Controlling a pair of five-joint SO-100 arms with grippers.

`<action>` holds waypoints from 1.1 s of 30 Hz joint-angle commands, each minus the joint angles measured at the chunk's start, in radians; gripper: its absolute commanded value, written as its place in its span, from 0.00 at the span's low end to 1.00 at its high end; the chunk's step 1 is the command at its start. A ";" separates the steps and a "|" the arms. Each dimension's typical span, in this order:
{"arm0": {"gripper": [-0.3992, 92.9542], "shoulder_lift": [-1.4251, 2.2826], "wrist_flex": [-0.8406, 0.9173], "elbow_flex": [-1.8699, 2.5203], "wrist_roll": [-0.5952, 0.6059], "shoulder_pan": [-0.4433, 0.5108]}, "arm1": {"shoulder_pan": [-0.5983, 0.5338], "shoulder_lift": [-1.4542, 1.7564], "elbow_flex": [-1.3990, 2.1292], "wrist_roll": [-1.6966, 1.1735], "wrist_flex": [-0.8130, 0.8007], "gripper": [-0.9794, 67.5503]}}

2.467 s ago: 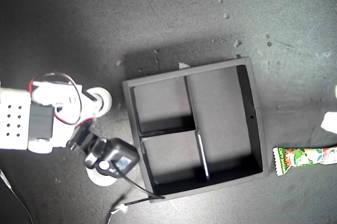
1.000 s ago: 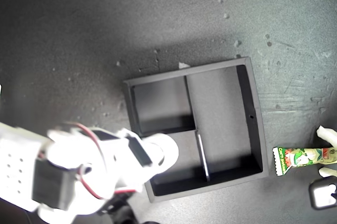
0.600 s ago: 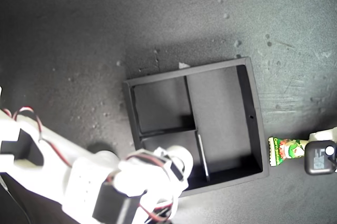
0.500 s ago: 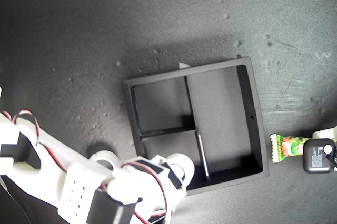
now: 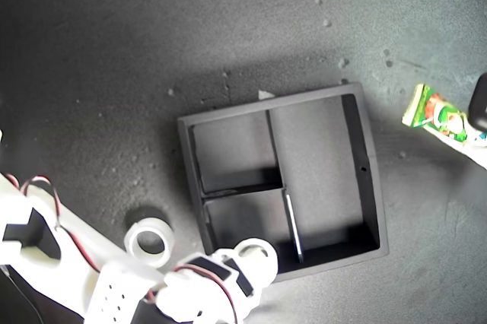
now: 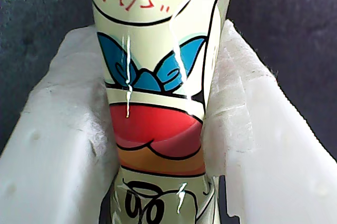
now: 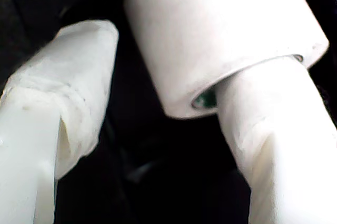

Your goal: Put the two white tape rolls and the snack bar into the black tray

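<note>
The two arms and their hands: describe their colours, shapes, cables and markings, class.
In the exterior view, one arm has blocky white printed shells, one dotted with small holes, black motor housings, and thin red and black wires looping between segments. In the wrist views, my first hand and my second hand have chunky white fingers wrapped in rough white padding.

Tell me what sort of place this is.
Probably a tabletop robot test bench, not a home or shop: a dark speckled mat under an overhead camera, a white hobby-style arm with exposed wires, and a few practice items, a black tray and a tape roll.
</note>
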 commanded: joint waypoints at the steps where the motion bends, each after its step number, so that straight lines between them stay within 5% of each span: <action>1: 0.18 0.009 0.012 -0.046 -0.012 0.005 | 0.063 0.026 -0.055 -0.500 0.011 0.01; 7: 0.17 0.158 0.018 0.026 0.064 -0.097 | 0.104 0.026 -0.075 -0.124 0.005 0.01; 14: 0.15 0.626 0.018 0.368 0.110 -0.348 | 0.023 0.014 0.014 0.351 -0.081 0.01; 20: 0.16 1.244 0.018 0.960 -0.080 -0.526 | -0.025 0.011 0.029 0.540 0.040 0.01; 24: 0.16 1.542 0.014 1.266 -0.189 -0.426 | 0.100 0.011 -0.008 0.193 0.067 0.00; 33: 0.13 1.713 -0.403 1.878 -0.543 0.123 | 0.319 0.009 -0.147 -0.660 0.005 0.00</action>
